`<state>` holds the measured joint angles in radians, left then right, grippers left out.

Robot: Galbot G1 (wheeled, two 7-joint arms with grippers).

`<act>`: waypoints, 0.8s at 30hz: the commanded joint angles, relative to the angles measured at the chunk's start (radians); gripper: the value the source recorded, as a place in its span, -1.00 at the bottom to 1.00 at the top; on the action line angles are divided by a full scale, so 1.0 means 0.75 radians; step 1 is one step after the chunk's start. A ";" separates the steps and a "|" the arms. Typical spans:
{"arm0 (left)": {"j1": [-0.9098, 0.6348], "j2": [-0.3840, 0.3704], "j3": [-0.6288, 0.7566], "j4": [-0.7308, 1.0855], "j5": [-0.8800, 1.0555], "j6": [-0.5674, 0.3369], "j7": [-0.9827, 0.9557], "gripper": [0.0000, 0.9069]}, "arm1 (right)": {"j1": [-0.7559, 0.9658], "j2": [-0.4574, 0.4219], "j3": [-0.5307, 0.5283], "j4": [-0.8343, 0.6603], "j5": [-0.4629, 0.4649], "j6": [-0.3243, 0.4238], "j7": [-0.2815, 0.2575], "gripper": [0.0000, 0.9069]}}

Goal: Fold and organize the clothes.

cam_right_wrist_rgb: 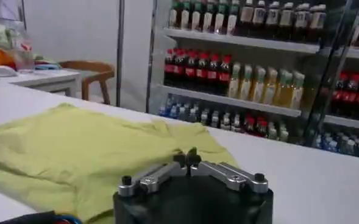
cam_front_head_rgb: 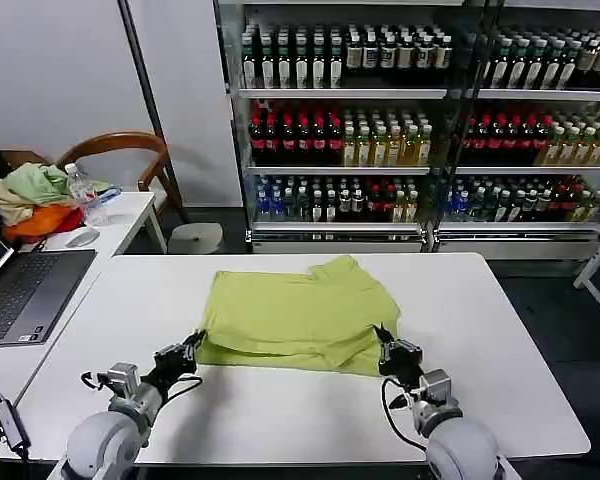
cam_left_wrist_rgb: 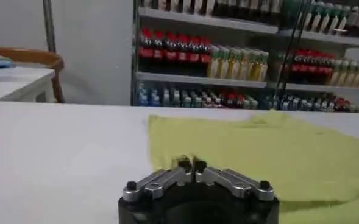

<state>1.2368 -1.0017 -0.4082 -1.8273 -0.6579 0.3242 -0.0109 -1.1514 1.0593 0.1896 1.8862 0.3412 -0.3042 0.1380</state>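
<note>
A lime yellow-green T-shirt point(cam_front_head_rgb: 300, 315) lies partly folded on the white table point(cam_front_head_rgb: 280, 420), plain face up, with a lower layer showing along its near edge. My left gripper point(cam_front_head_rgb: 195, 343) is at the shirt's near left corner. Its jaws are shut on the fabric edge point(cam_left_wrist_rgb: 190, 164), with the T-shirt point(cam_left_wrist_rgb: 258, 152) spreading beyond. My right gripper point(cam_front_head_rgb: 382, 338) is at the near right edge. Its jaws are also shut point(cam_right_wrist_rgb: 187, 159), and the T-shirt point(cam_right_wrist_rgb: 63, 146) puckers at the tips.
On the side desk to the left stand an open laptop point(cam_front_head_rgb: 25, 290), a mouse point(cam_front_head_rgb: 80, 237), a water bottle point(cam_front_head_rgb: 83, 195) and a bundle of pale green, cream and orange fabrics point(cam_front_head_rgb: 30, 200). A wooden chair point(cam_front_head_rgb: 130, 150) and drink shelves point(cam_front_head_rgb: 380, 130) stand behind the table.
</note>
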 commanded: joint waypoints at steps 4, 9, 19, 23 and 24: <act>-0.072 0.004 0.034 0.080 -0.014 -0.012 0.007 -0.89 | 0.109 0.007 -0.035 -0.130 -0.006 -0.001 -0.015 -1.00; -0.087 0.003 0.043 0.099 -0.014 -0.013 0.022 -0.89 | 0.121 0.011 -0.042 -0.144 -0.007 0.001 -0.017 -1.00; -0.115 0.005 0.058 0.134 -0.008 -0.008 0.026 -0.89 | 0.150 0.029 -0.055 -0.174 -0.021 0.004 -0.026 -1.00; -0.120 0.002 0.060 0.142 -0.005 -0.010 0.027 -0.89 | 0.149 0.030 -0.059 -0.182 -0.029 0.000 -0.036 -1.00; -0.122 0.002 0.063 0.145 0.002 -0.009 0.022 -0.16 | 0.148 0.031 -0.060 -0.181 -0.041 -0.016 -0.037 -0.82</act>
<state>1.1569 -1.0005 -0.3674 -1.7375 -0.6658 0.3168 0.0086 -1.0516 1.0816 0.1475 1.7658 0.3170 -0.3060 0.1117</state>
